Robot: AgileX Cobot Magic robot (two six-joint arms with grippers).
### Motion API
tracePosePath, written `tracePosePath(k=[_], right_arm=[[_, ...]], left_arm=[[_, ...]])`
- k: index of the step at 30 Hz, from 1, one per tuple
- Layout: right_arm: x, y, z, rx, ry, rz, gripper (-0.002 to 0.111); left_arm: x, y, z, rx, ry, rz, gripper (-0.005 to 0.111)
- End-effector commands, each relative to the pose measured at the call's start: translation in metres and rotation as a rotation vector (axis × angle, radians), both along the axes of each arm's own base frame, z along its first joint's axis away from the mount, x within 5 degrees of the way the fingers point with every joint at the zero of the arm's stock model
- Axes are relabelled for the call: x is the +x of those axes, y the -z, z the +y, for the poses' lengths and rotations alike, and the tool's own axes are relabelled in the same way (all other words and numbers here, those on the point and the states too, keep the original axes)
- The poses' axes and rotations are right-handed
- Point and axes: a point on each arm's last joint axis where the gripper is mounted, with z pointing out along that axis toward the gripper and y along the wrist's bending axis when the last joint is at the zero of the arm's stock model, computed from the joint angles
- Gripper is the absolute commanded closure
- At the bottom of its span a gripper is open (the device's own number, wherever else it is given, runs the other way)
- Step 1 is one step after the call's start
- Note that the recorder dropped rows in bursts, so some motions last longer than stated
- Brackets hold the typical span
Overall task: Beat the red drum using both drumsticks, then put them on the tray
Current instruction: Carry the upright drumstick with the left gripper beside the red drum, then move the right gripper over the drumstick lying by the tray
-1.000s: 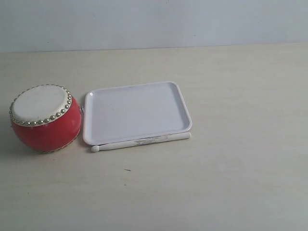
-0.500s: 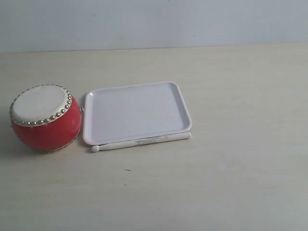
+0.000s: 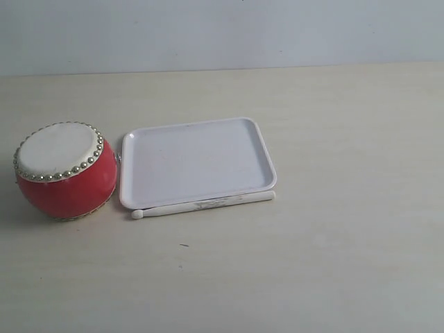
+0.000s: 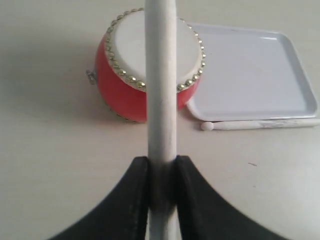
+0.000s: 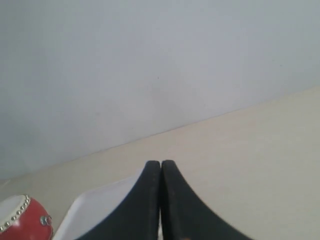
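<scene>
left pincer (image 4: 162, 164): black fingers pinching the held drumstick (image 4: 161, 75), a thin off-white wooden stick. The shaft is clamped between both pads and runs straight out past the tips.
held drumstick vs drum: in the left wrist view the shaft crosses in front of the drum's cream skin. Cannot tell whether it touches the skin or is above it; the tip is cut off by the frame.
right pincer (image 5: 160, 164): black fingers pressed together, nothing between them. It is raised above the desk and faces the wall.
drum (image 3: 66, 173) (image 4: 122, 95) (image 5: 25, 220): small round barrel shape with a glossy red body and a cream-white skin top ringed with silver studs. It stands on the left part of the desk in the exterior view, tilted a little, well short of the desk's far edge.
tray (image 3: 198, 161) (image 4: 250, 75) (image 5: 100, 210): flat shallow white plastic rectangle with rounded corners and a low rim. It sits just beside the drum, mid-desk, and looks bare.
second drumstick (image 3: 205, 204) (image 4: 260, 124): thin off-white wooden stick with dark scuffs. It lies on the desk along the tray's near long rim, outside the tray, right against it or just beside it. Its rounded tip is at the corner nearest the drum.
desk (image 3: 333, 263): pale beige and matte, with a few tiny dark specks in front of the second drumstick.
wall (image 3: 222, 35): plain pale grey-blue, meeting the desk's far edge.
</scene>
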Motion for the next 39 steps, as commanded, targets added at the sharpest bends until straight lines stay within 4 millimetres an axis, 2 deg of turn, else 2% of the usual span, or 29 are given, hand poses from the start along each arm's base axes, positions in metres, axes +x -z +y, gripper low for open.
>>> tracePosePath(k=[1, 4, 6, 10, 13, 14, 15, 16, 19, 24, 30, 34, 39], right_arm=[[0.000, -0.008, -0.005, 0.105, 0.050, -0.088, 0.108], [0.000, -0.005, -0.003, 0.129, 0.034, -0.057, 0.108], [0.000, -0.002, -0.001, 0.113, 0.015, -0.022, 0.108], [-0.002, 0.001, 0.006, 0.117, -0.062, 0.056, 0.108], [-0.011, -0.025, 0.019, 0.053, -0.231, -0.019, 0.108], [-0.019, -0.037, 0.030, -0.027, -0.366, -0.099, 0.108], [-0.026, -0.047, 0.038, -0.034, -0.475, -0.173, 0.108], [-0.036, -0.059, 0.047, -0.095, -0.596, -0.314, 0.108], [-0.035, -0.071, 0.051, -0.141, -0.654, -0.356, 0.108], [-0.007, -0.080, 0.058, -0.245, -0.716, -0.175, 0.108], [0.052, -0.088, 0.072, -0.274, -0.881, 0.094, 0.108], [0.091, -0.071, 0.081, -0.298, -0.953, 0.280, 0.108], [0.128, -0.038, 0.111, -0.373, -1.008, 0.444, 0.108]], left_arm=[[0.001, -0.001, -0.012, -0.025, 0.127, 0.000, 0.107], [0.001, 0.009, -0.017, -0.006, 0.215, -0.018, 0.107], [0.000, 0.016, -0.023, -0.062, 0.266, -0.051, 0.107], [-0.007, 0.026, -0.036, -0.093, 0.469, -0.112, 0.107], [-0.009, 0.027, -0.041, -0.097, 0.557, -0.174, 0.107], [-0.010, 0.028, -0.043, -0.101, 0.586, -0.188, 0.107], [-0.010, 0.028, -0.043, -0.102, 0.601, -0.196, 0.107], [-0.011, 0.027, -0.045, -0.106, 0.621, -0.203, 0.107], [-0.011, 0.027, -0.045, -0.104, 0.624, -0.206, 0.107], [-0.011, 0.027, -0.045, -0.108, 0.623, -0.205, 0.107], [-0.011, 0.027, -0.045, -0.108, 0.623, -0.205, 0.107], [-0.010, 0.027, -0.044, -0.103, 0.614, -0.216, 0.107], [-0.008, 0.026, -0.043, -0.101, 0.595, -0.234, 0.107]])
